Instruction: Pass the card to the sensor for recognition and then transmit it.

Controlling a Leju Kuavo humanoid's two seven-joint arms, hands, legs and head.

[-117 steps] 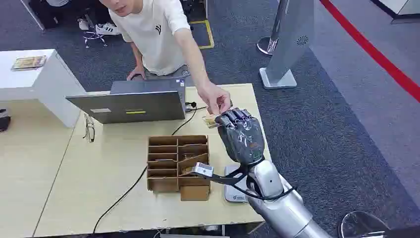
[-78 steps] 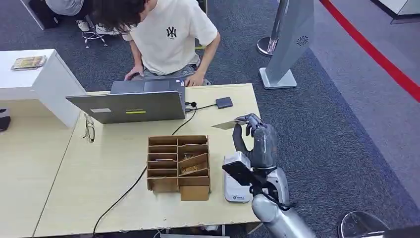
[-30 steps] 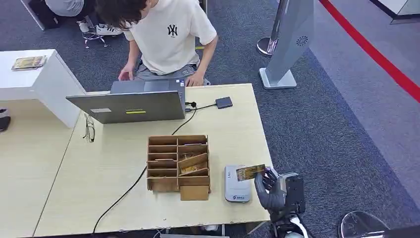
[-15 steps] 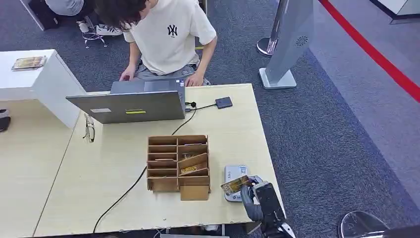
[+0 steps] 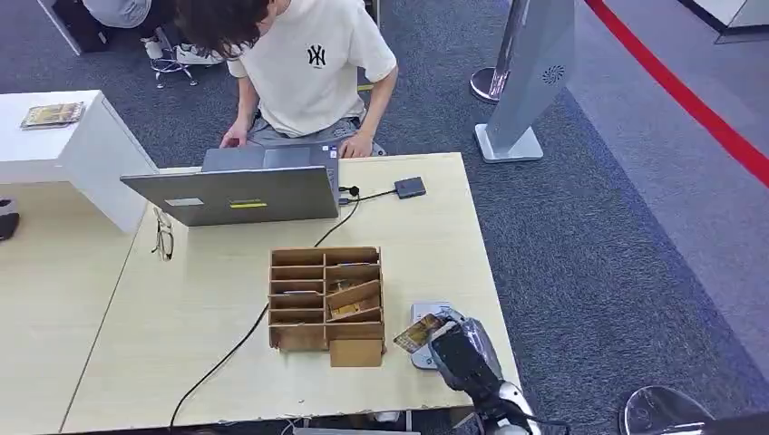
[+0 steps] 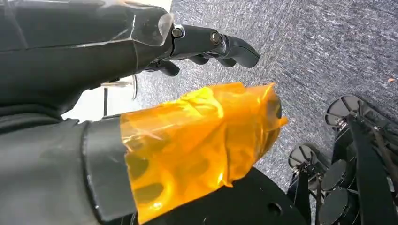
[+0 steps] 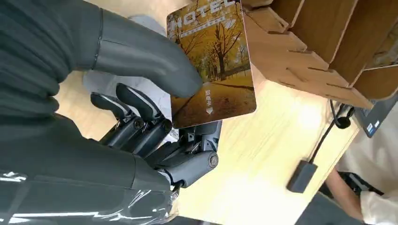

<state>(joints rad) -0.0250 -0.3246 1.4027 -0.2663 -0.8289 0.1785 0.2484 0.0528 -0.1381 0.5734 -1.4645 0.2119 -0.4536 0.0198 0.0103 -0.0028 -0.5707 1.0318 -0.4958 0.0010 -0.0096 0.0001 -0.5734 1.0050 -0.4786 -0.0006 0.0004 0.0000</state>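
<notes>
My right hand (image 5: pixel 464 355) hovers at the table's near right corner, pinching a hotel card (image 5: pixel 416 333) printed with autumn trees. The card sticks out to the left, low over the white sensor (image 5: pixel 426 311), which it partly hides. In the right wrist view the thumb presses the card (image 7: pixel 213 70) onto the fingers (image 7: pixel 141 119) below, and the card's edge lies close to the cardboard organizer (image 7: pixel 319 42). My left hand (image 6: pixel 141 117), its thumb wrapped in orange tape, hangs over carpet and holds nothing.
The cardboard organizer (image 5: pixel 313 299) stands mid-table, left of the sensor. Behind it are an open laptop (image 5: pixel 231 192), a dark adapter (image 5: pixel 410 188) on a cable, and glasses (image 5: pixel 163 237). A person (image 5: pixel 304 63) leans over the laptop. A grey stand (image 5: pixel 535 72) rises at the back right.
My right hand has shifted the card slightly leftward over the sensor, close to the organizer. The person stays at the laptop.
</notes>
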